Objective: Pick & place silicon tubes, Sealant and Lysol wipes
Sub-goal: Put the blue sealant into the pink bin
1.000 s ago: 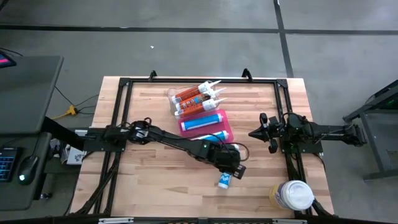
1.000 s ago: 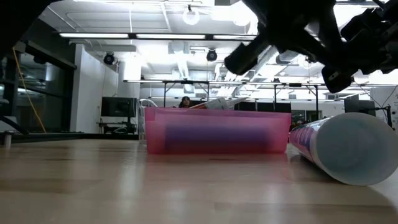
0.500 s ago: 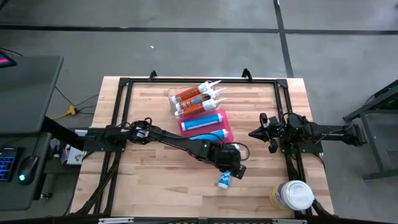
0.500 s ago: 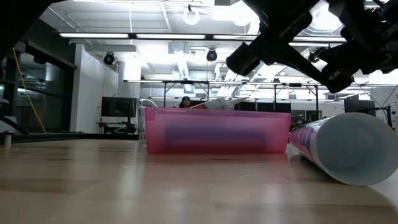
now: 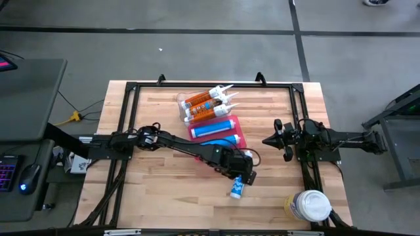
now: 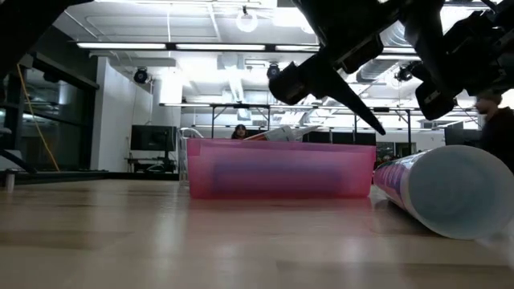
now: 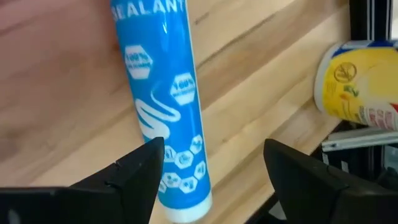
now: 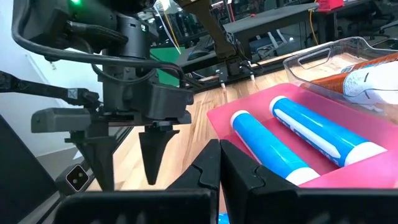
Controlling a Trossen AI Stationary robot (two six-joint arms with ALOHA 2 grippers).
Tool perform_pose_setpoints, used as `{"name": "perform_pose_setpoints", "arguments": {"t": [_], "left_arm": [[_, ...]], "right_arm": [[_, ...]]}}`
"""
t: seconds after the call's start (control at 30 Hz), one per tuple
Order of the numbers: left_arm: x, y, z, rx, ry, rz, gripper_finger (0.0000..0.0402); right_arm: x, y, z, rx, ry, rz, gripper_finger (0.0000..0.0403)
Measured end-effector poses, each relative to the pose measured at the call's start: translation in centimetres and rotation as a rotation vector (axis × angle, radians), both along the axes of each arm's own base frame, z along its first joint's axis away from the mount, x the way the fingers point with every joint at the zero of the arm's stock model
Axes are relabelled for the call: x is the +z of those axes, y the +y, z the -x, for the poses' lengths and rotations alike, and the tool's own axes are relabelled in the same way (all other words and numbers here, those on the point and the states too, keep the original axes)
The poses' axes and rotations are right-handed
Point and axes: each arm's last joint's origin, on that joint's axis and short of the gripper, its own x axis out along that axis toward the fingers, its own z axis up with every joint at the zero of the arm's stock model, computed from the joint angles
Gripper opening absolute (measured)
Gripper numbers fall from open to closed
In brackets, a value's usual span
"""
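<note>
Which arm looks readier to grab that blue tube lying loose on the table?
Left. Its open end effector hovers right above the tube; the right end effector, shut, waits farther off.

pink tray (image 5: 240, 132) behind, bare wood (image 5: 164, 183) front-left

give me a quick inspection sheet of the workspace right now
Surface: wooden table with a black frame.
Job's things: two blue tubes in the pink tray; one blue sealant tube lying on the table; Lysol wipes at the table's corner; orange cartridges in a clear tray.
Clutter: nothing seen.
Grippers: left gripper open above the loose tube; right gripper shut, beside the pink tray.
Cables: yellow cable off the table's left.
Surroundings: grey floor, desk at left.
</note>
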Motion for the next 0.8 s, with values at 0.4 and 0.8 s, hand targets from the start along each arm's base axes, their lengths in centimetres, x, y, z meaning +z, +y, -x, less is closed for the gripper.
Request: {"name": "perform_pose_setpoints", "arguments": {"t": [0.4,0.8], "left_arm": [[-0.1,0.2,0.0,0.025,-0.001,-0.057,0.0271],[-2.6,-0.1,-1.2,0.016,0.029,-0.06,0.0271]], "right_arm": [[0.0,0.0,0.0,0.0,0.0,0.0,0.0001],[0.0,0.0,0.0,0.0,0.001,0.0,0.0001]]}}
